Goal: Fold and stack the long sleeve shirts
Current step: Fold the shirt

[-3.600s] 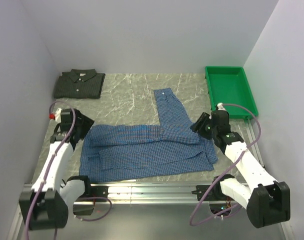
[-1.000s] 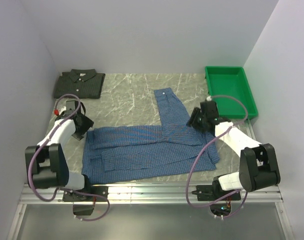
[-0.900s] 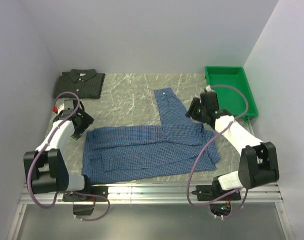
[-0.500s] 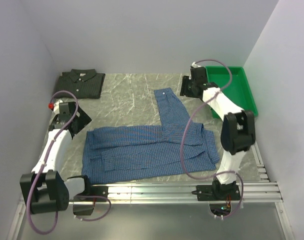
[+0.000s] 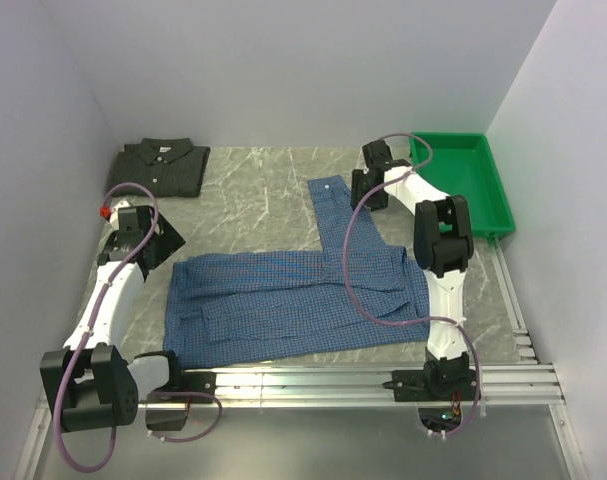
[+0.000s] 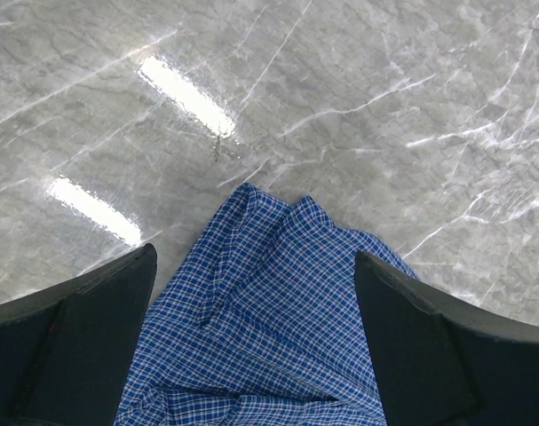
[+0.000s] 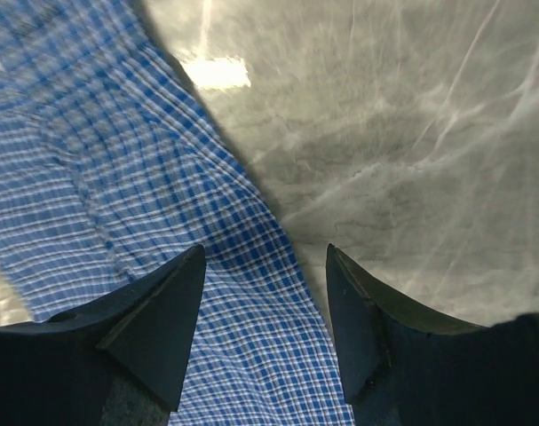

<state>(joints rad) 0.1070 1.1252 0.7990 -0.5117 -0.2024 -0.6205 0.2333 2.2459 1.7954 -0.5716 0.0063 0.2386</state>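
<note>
The blue checked long sleeve shirt [image 5: 293,300] lies flat across the near half of the table, one sleeve [image 5: 339,215] reaching toward the back. The dark green-grey shirt [image 5: 158,167] rests folded at the back left. My left gripper [image 5: 161,243] hovers open at the blue shirt's left corner [image 6: 278,302], nothing gripped between its fingers [image 6: 83,346]. My right gripper [image 5: 361,190] is open over the sleeve's right edge [image 7: 242,240] near the cuff, holding nothing.
A green plastic tray [image 5: 461,180] stands at the back right, just behind the right arm. Grey marble tabletop [image 5: 253,195] shows between the two shirts. White walls close in the left, back and right sides.
The right arm swung from the shirt's right side to the back, over the sleeve's far end. The left gripper opened wide and stayed by the left corner.
</note>
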